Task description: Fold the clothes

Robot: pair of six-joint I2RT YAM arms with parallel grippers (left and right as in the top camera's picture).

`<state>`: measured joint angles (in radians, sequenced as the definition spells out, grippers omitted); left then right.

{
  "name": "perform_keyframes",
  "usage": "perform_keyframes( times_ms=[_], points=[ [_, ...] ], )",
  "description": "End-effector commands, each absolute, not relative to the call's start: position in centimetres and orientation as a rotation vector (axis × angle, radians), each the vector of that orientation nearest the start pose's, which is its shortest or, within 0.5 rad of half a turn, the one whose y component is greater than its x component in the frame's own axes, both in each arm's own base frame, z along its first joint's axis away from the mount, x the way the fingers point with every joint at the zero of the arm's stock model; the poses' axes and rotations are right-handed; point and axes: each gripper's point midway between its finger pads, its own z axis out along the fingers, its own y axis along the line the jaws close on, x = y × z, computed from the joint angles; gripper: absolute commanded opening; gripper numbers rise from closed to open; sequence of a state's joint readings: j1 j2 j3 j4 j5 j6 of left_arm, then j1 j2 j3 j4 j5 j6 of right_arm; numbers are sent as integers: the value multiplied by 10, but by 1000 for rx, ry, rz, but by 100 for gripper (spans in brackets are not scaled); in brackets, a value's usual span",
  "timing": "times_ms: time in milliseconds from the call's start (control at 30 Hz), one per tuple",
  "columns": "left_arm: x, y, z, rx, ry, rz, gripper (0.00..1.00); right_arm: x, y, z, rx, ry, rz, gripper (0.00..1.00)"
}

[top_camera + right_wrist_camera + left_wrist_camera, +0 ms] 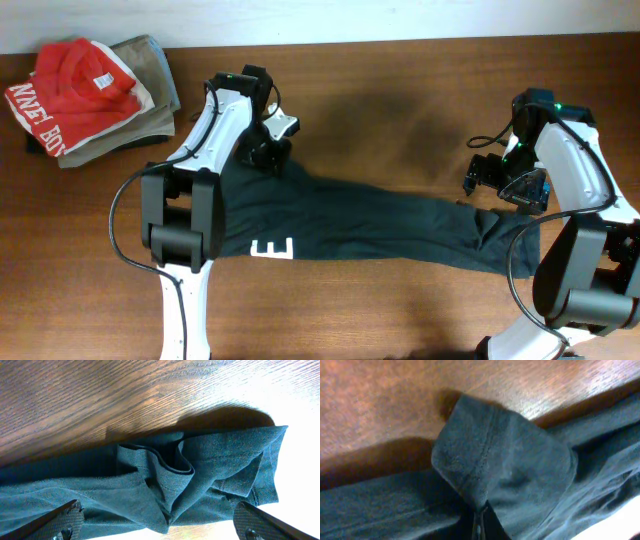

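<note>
The T-shirt (400,225) is very dark, a green-black colour all over, and it has big white letters (272,249) on it. The table (400,110) is brown wood with thin darker lines running through it. The red shirt (75,85) has white letters too. The folded cloth (150,55) is a dull tan-green. The left arm (215,125) and right arm (580,165) are white and black. The right fingers (67,519) are black with tiny bumps

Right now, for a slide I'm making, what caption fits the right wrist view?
Open right gripper over the bunched end of the dark T-shirt on the wooden table.
</note>
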<state>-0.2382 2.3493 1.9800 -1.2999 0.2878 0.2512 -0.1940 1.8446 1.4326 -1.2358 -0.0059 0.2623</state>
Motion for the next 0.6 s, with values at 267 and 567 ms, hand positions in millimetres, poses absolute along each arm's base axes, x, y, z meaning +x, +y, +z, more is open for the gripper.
perform_keyframes(
  times_ms=[267,567],
  points=[
    [388,-111,75,539,3221,-466,1,321,-61,86,730,3096,22,99],
    [366,-75,99,461,3303,-367,1,311,-51,69,734,3132,93,99]
  ],
)
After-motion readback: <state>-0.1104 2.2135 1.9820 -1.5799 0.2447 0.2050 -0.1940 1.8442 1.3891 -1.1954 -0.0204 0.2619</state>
